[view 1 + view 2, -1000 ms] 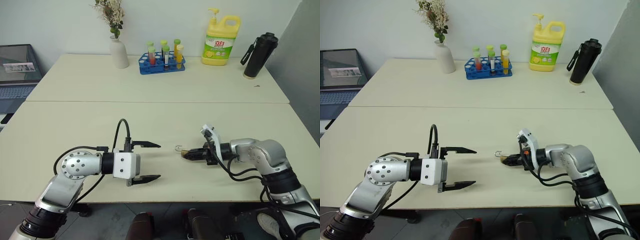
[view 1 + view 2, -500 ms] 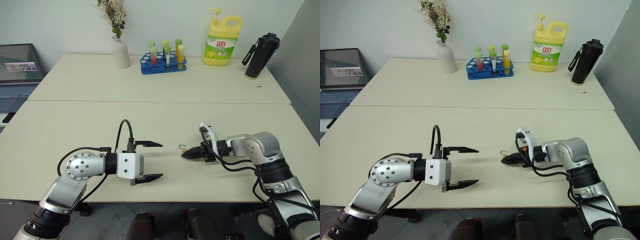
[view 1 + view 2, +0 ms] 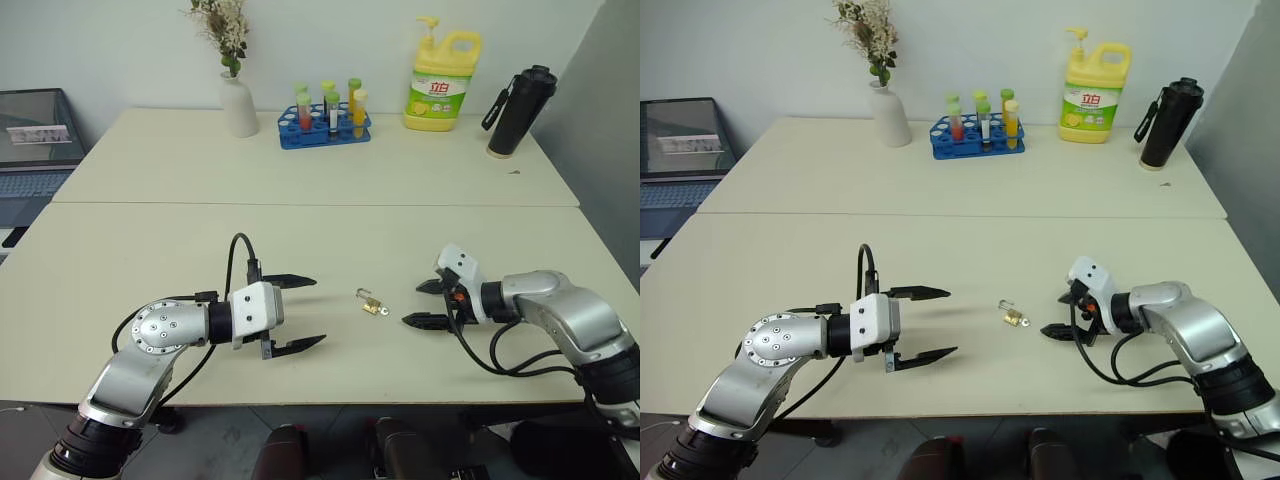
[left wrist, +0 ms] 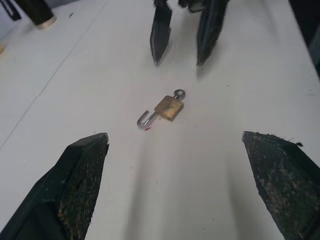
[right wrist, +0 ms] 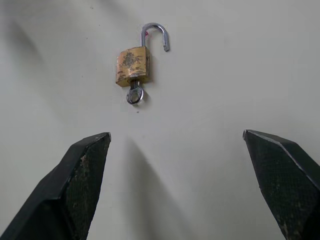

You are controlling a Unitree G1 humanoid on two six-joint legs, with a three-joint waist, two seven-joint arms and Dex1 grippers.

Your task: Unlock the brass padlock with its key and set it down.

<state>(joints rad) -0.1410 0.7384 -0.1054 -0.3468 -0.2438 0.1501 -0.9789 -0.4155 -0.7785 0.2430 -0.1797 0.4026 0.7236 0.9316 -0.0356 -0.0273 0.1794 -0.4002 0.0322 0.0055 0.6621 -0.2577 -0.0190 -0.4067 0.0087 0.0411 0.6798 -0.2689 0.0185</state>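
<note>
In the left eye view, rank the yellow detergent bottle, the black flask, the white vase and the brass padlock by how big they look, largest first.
1. yellow detergent bottle
2. black flask, close to the bottle in height but slimmer
3. white vase, without its flowers
4. brass padlock, smallest by far though nearest the camera
</note>
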